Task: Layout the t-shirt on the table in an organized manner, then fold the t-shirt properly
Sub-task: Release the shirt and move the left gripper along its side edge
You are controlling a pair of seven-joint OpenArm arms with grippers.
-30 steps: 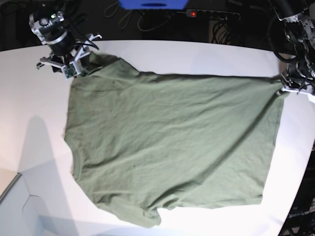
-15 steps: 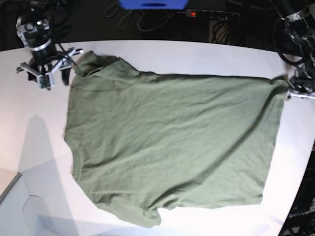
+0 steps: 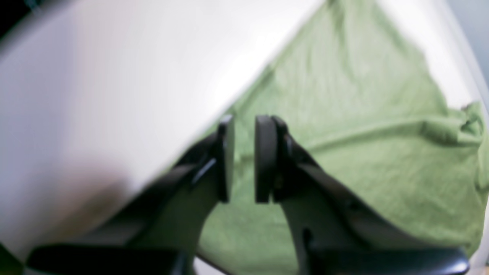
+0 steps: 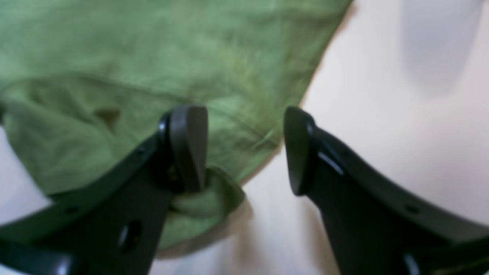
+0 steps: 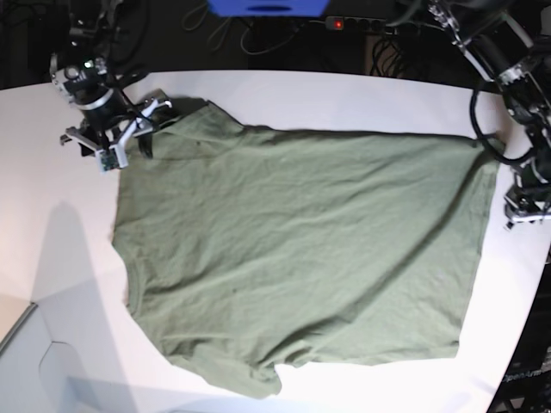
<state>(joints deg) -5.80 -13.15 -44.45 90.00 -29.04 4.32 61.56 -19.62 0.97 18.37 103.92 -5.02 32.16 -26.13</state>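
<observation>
The olive-green, short-sleeved cotton t-shirt lies spread flat across the middle of the white, smooth bench, its hem toward the base view's right and its sleeves toward the left. The cloth is soft and covered in fine wrinkles, with shallow creases running diagonally over the body. The upper sleeve is bunched into a small lump at the far left corner, and the lower sleeve curls near the front edge.

The right pincer sits at that bunched sleeve. In the right wrist view its black jaws stand well apart, one pad over the crumpled sleeve edge and the other over bare bench; nothing is clamped between them.

The left pincer hangs just beyond the hem corner, over the bench's right side. In the left wrist view its two flat black pads are parted by only a narrow slit, with green cloth seen behind the slit rather than pinched in it; it holds nothing.

The bench is matte with a curved edge, and it is far larger than the shirt. Behind it the room is dark, with a blue box, a black power strip showing a red light, and loose cables.
</observation>
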